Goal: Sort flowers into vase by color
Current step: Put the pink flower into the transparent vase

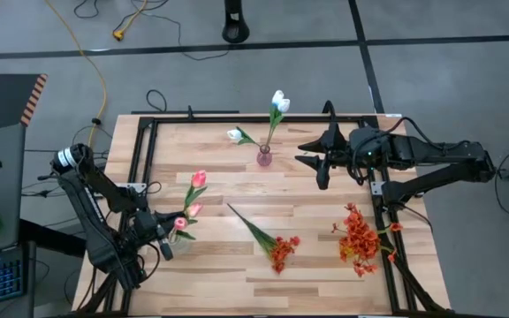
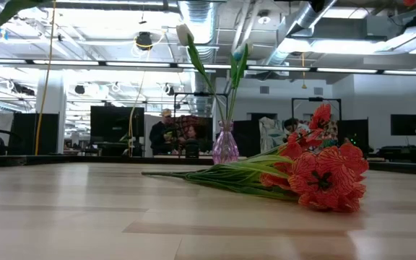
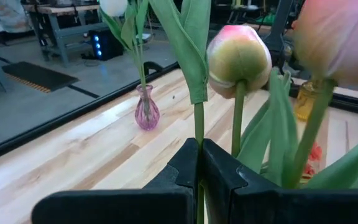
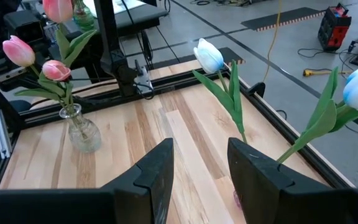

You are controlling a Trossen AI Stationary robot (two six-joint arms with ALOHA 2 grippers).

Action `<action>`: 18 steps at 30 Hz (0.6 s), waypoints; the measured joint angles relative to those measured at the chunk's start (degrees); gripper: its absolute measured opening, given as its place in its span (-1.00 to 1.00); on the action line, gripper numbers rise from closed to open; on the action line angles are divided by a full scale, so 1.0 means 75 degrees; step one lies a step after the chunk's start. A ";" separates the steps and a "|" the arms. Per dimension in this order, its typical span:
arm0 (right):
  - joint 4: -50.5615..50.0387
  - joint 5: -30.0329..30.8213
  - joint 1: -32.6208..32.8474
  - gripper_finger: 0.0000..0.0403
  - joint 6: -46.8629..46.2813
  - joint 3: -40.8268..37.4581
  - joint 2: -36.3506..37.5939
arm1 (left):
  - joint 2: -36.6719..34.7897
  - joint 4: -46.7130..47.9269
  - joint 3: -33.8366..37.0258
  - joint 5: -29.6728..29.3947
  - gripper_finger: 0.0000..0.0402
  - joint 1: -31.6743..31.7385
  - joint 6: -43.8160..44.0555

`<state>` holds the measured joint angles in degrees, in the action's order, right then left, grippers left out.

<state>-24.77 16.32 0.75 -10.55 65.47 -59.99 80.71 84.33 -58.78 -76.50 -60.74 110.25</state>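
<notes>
So far, the sorting seems to be more than half done. Three white tulips (image 1: pixel 278 102) stand in the pink vase (image 1: pixel 264 158) near the far edge of the table (image 1: pixel 307 265). Pink tulips (image 1: pixel 198 179) stand in a clear vase (image 1: pixel 168 247) at the near left corner. From above I count three pink blooms there, but one of them may be not yet set free.

The left gripper (image 1: pixel 153 231) is just beside this clear vase. In the left wrist view its fingers (image 3: pixel 188 165) are pressed together on a green stem (image 3: pixel 199 124), so it holds one pink tulip, probably to settle it in the vase.

The right gripper (image 1: pixel 318 157) hovers just beside the pink vase with its jaws standing apart, and nothing is between them.

One red-orange bunch (image 1: pixel 281 251) lies flat on the table in the near middle. A second red-orange bunch (image 1: pixel 359 238) is at the near right; whether it stands in a vase I cannot tell. In my judgement, what is left is to release the pink tulip and to place the lying bunch.
</notes>
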 joint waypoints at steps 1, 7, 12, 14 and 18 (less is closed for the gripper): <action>-0.0002 0.0000 0.0000 -0.12 0.0005 0.0000 0.0000 | 0.0000 -0.0035 0.0053 0.0008 -1.00 0.0002 0.0042; -0.0003 0.0000 0.0000 -0.12 0.0009 0.0000 0.0000 | 0.0000 -0.0360 0.0380 0.0111 -1.00 0.0002 0.0068; 0.0000 0.0000 0.0000 -0.12 0.0006 0.0000 0.0000 | -0.0003 -0.0382 0.0387 0.0354 -1.00 0.0000 0.0070; 0.0000 0.0003 0.0000 -0.12 0.0006 0.0000 0.0000 | -0.0003 -0.0381 0.0387 0.0461 -1.00 0.0002 0.0076; 0.0003 0.0000 0.0000 -0.12 -0.0012 0.0000 0.0000 | -0.0003 -0.0386 0.0387 0.0944 -1.00 0.0002 0.0069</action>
<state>-24.75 16.32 0.75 -10.63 65.47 -59.99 80.68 81.43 -55.88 -69.42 -60.73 110.77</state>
